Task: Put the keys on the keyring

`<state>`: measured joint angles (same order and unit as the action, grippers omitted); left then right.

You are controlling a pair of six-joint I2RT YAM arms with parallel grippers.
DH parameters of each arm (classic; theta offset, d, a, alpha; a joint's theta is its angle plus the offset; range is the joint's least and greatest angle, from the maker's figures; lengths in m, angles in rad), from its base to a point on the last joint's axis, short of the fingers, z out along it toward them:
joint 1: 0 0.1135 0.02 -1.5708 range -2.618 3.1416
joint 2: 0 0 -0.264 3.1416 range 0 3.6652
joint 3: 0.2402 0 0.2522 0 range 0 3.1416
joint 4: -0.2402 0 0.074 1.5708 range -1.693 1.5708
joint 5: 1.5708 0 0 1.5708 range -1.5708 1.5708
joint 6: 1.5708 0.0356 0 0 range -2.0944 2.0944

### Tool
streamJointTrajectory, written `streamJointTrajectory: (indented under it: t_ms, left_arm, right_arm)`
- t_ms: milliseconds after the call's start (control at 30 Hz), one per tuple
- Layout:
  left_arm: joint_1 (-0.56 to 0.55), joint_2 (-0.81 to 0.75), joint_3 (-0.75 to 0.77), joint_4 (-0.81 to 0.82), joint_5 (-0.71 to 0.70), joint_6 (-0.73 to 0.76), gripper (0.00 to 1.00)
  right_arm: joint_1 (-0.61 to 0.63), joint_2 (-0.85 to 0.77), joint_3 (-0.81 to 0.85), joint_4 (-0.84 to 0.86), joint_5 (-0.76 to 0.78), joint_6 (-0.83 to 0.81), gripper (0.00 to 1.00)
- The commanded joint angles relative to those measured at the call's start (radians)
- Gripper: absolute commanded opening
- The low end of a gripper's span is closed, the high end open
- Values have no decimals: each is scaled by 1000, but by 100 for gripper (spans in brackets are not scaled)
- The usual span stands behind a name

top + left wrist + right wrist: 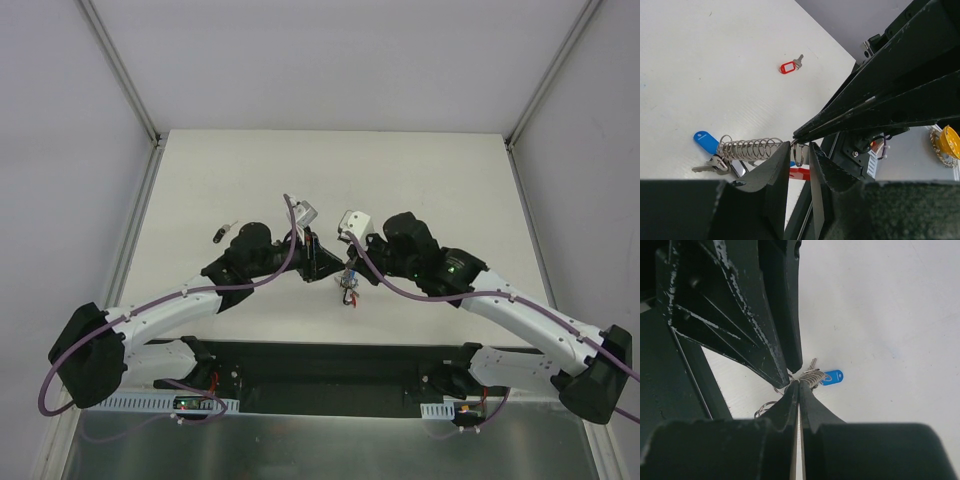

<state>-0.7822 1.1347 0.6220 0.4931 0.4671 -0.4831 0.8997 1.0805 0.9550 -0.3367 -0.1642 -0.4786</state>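
The keyring point(801, 154) is a small silver ring joined to a silver coil point(750, 148), with a red clip point(801, 173) under it. A blue-headed key point(702, 140) and a silver key point(710, 166) hang at the coil's far end. My left gripper point(800, 146) is slightly open around the ring. My right gripper point(799, 383) is shut, pinching the keyring wire where the coil point(811, 375) starts, beside the blue key point(834, 376). In the top view both grippers point(325, 262) point(352, 268) meet at the table's middle, with the keyring point(347, 288) hanging below them. A red-tagged key point(788, 67) lies apart.
A small dark key point(222, 234) lies on the white table point(420, 180) left of the left arm. Grey walls stand on three sides. The black base plate point(330, 365) runs along the near edge.
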Motion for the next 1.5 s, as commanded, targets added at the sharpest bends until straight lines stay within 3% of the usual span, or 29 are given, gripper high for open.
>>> streamJointTrajectory:
  t_ms: [0,433,667,1133,1333,1467]
  left_arm:
    - [-11,10,-10,55,-15,-41,21]
    - [-28,5,-31,13,-39,-14,20]
    - [-45,5,-19,9,-16,38,0]
    - [-215,-30,1,-77,-18,343,0]
    - [-236,-50,-18,-103,-45,380,0]
    - [-275,-44,-8,-103,11,431,29]
  right_arm:
    - [-2,5,48,34,12,29,1]
    - [-7,24,57,34,25,46,1]
    - [-15,38,62,33,25,63,1]
    - [-93,68,87,19,-37,158,1]
    - [-137,70,83,18,-100,181,2]
    - [-142,67,76,22,-123,163,1]
